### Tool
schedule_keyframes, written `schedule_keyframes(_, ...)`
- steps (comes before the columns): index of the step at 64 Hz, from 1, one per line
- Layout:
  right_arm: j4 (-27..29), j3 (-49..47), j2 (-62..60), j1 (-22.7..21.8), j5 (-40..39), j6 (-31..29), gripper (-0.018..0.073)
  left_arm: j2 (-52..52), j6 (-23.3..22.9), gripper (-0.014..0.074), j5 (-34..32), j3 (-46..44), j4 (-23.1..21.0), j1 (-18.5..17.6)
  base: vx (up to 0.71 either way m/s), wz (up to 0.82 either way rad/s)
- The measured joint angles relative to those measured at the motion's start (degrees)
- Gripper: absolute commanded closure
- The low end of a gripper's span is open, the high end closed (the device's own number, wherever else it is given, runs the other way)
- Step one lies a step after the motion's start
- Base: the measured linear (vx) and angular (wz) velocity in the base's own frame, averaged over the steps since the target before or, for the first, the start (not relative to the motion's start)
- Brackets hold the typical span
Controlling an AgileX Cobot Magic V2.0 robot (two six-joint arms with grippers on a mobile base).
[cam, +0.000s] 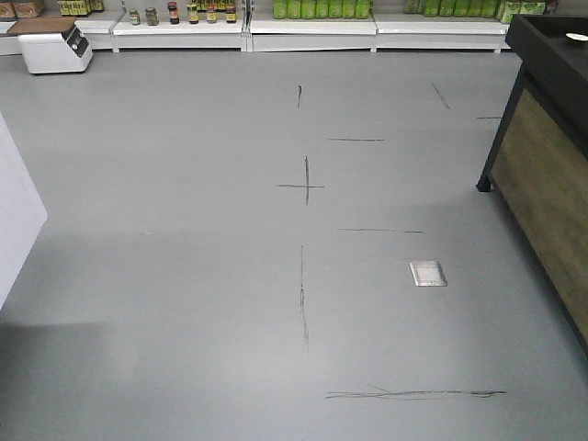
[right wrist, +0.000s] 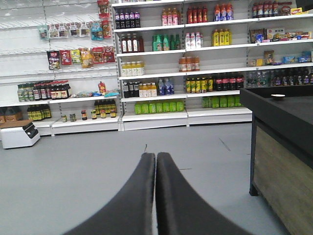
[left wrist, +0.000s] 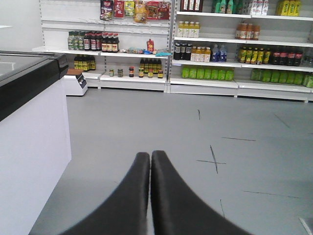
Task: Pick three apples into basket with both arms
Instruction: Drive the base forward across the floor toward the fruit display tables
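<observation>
Closest in, the left arm's black pincer gripper [left wrist: 150, 156] has its two curved fingers pressed together tip to tip, with nothing held. The right arm's black pincer gripper [right wrist: 156, 157] looks the same in its own view, fingers meeting with no gap and nothing between them. Both point out over a smooth grey floor [cam: 184, 294] that lies open and wide ahead. It is marked only by thin black scuff lines, a black cross [cam: 306, 186] and a small square silver floor plate [cam: 428, 273]. On the left, the open floor is bounded by a white chest cabinet with a black top rim [left wrist: 29, 142], its front corner on the left gripper's side. On the right stands a black-topped counter with a wood-panelled side [right wrist: 281, 176], set on a black leg. Farthest off, white shop shelving [right wrist: 161, 117] stocked with bottles and jars closes off the floor, with a low white machine with a black panel [cam: 53, 48] at its foot on the left. The three apples and the basket appear in none of the views.
</observation>
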Motion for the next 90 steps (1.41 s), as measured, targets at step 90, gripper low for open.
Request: schedule_keyframes(90,0.0,0.0,0.0,0.0,0.0,0.0,0.0564,0.0,0.0,0.0603,0.0,0.0,0.0,0.0,0.01,0.01)
